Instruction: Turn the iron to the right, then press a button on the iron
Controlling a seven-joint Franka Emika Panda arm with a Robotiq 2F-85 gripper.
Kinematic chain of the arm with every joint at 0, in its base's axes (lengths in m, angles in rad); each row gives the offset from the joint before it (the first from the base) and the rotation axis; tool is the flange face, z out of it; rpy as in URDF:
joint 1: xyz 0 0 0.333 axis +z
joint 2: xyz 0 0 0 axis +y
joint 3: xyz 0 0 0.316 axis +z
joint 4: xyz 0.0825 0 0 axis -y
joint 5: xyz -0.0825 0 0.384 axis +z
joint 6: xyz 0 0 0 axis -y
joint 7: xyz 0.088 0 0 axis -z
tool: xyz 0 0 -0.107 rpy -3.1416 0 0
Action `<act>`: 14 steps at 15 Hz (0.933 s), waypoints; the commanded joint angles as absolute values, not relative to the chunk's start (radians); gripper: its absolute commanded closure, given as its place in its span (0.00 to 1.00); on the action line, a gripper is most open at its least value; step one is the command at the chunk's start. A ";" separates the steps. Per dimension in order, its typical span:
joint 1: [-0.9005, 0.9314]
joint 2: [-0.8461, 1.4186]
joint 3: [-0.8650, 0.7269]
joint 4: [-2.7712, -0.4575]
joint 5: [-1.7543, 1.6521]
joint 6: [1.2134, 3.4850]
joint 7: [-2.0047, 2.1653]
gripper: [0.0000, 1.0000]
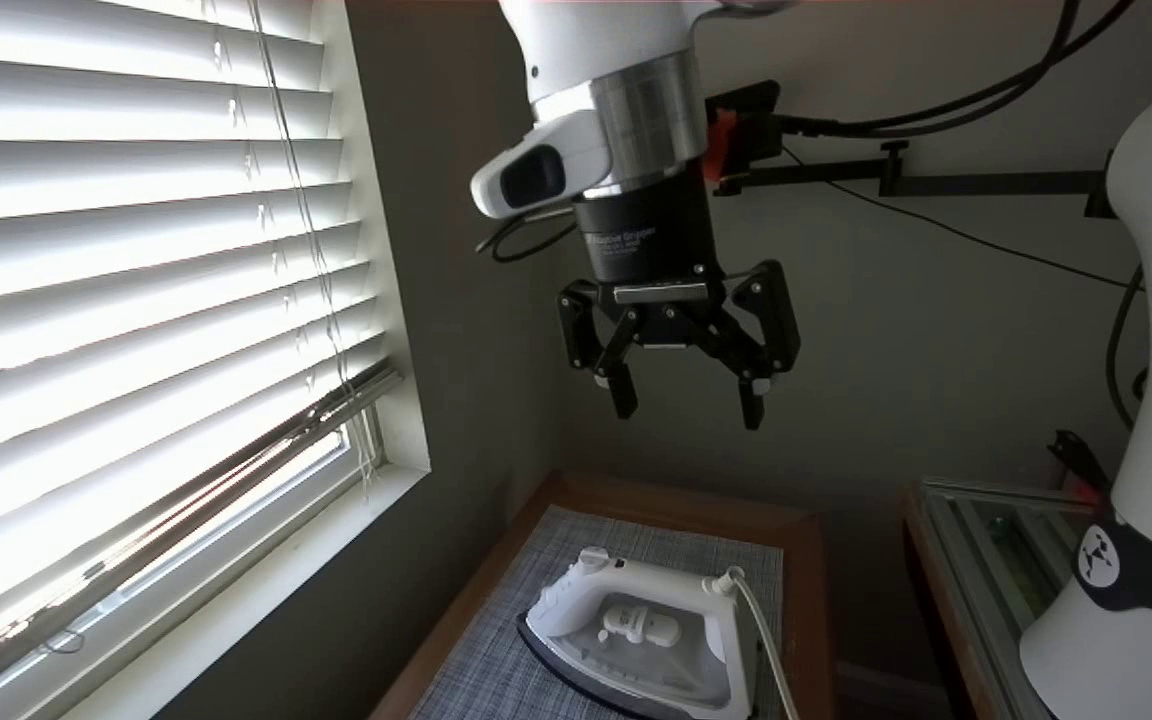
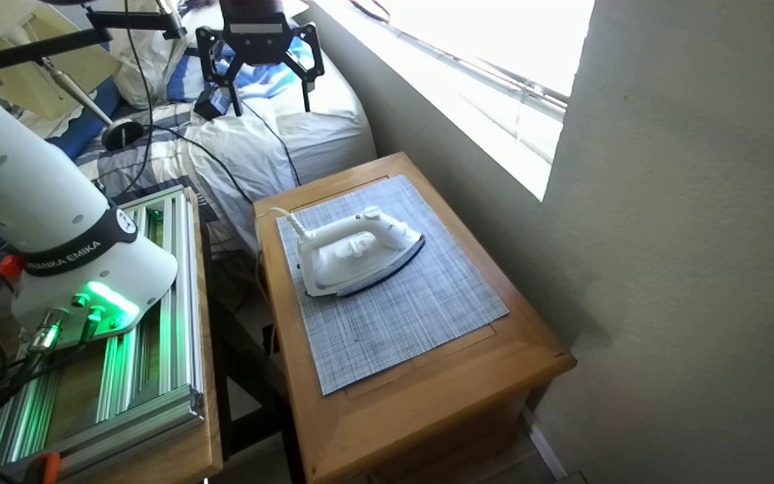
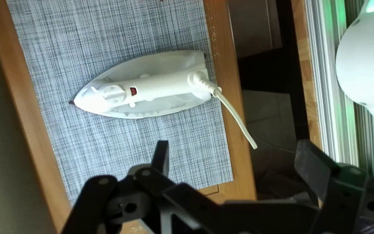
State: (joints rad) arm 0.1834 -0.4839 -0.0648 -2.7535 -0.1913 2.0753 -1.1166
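The white and pale-grey iron [image 1: 641, 628] lies flat on its soleplate in both exterior views [image 2: 353, 252] and the wrist view [image 3: 161, 85]. Its nose points to the left in the wrist view, toward the wall side. Its cord end faces the robot base. A small dark red button or light [image 3: 133, 91] and a round white dial [image 3: 114, 94] sit on top near the nose. My gripper [image 1: 688, 412] is open and empty, high above the table and apart from the iron. It also shows open in an exterior view [image 2: 271, 109] and the wrist view [image 3: 234, 144].
The iron rests on a grey woven mat [image 2: 407, 329] on a small wooden table [image 2: 427, 430]. Its white cord [image 3: 237, 117] drops over the table edge. The robot base [image 2: 98, 282] stands on a metal-railed bench beside it. A wall and window sill [image 1: 266, 590] border the table.
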 commanded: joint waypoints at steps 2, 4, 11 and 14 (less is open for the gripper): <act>0.174 -0.418 -0.064 -2.753 -0.285 2.175 -1.301 0.00; 0.177 -0.394 -0.070 -2.753 -0.293 2.220 -1.387 0.00; 0.138 -0.280 -0.074 -2.754 -0.275 2.338 -1.544 0.00; 0.118 -0.204 -0.071 -2.754 -0.268 2.389 -1.572 0.00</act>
